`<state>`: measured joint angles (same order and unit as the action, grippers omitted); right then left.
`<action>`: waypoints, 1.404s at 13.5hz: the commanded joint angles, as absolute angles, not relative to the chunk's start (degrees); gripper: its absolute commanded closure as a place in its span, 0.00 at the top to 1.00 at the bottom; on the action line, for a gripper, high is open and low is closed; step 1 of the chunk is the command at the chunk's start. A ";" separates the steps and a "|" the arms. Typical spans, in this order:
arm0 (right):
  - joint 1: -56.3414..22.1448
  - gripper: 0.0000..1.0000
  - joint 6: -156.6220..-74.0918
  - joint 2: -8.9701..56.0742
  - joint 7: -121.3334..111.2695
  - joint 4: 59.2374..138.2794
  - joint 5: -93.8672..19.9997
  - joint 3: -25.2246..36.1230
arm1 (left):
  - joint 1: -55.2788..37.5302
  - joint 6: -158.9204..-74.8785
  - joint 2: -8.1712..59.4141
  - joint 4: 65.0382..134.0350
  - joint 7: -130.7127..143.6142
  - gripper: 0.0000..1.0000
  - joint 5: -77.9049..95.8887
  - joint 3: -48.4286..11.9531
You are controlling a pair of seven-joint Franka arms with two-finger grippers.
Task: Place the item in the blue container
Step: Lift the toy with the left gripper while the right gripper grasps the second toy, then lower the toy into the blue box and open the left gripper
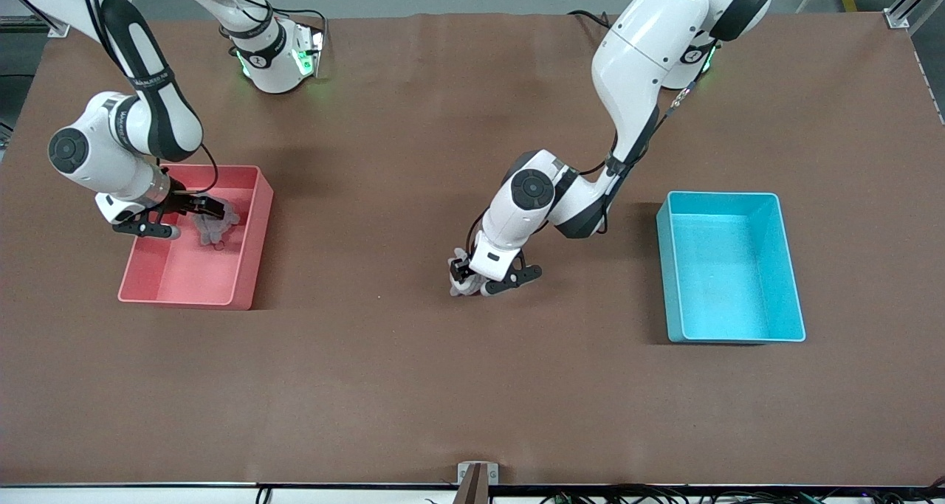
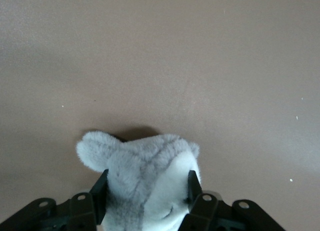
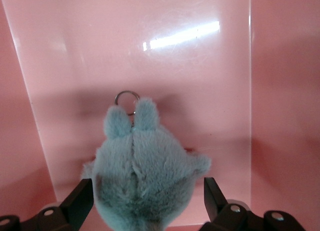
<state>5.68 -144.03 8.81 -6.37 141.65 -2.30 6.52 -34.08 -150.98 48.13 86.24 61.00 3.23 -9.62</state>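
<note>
The left pincer (image 1: 476, 286) is sitting low on the bare brown tabletop (image 1: 472, 386), about midway between the two bins, and a grey plush toy (image 2: 145, 183) is lying right between its fingers (image 2: 100, 196). In the left wrist view both black fingers are pressing against the toy's flanks, so the left pincer is clenching on the grey plush toy (the toy's underside is looking as if it is touching the tabletop, though its base is hidden). One rounded ear is sticking out past the fingertips.

The blue container (image 1: 790, 268) is standing well apart from that toy, toward the left arm's end of the tabletop, and its floor is showing nothing inside.

The right pincer (image 1: 193, 220) is hanging over the pink bin (image 1: 255, 246), which is standing toward the right arm's end of the tabletop. A blue-grey plush toy (image 3: 145, 181) with two small ears and a metal key ring (image 3: 126, 97) is sitting between its fingers (image 3: 80, 201). Those fingers are standing just clear of the fur on either side, so the right pincer is released, with its jaws spread wide around the toy rather than squeezing it.

Counting: two plush toys, one at each pincer; two bins, one blue and one pink; two arms.
</note>
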 commanded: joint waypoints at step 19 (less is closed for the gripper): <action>6.24 0.00 -144.14 7.47 -6.06 143.09 -3.60 5.54 | -7.67 -124.29 12.14 110.73 18.34 0.29 3.34 -9.67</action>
<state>5.67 -143.93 8.81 -6.31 141.74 -3.02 6.22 -12.33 -126.37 17.25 105.91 27.57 3.23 -9.24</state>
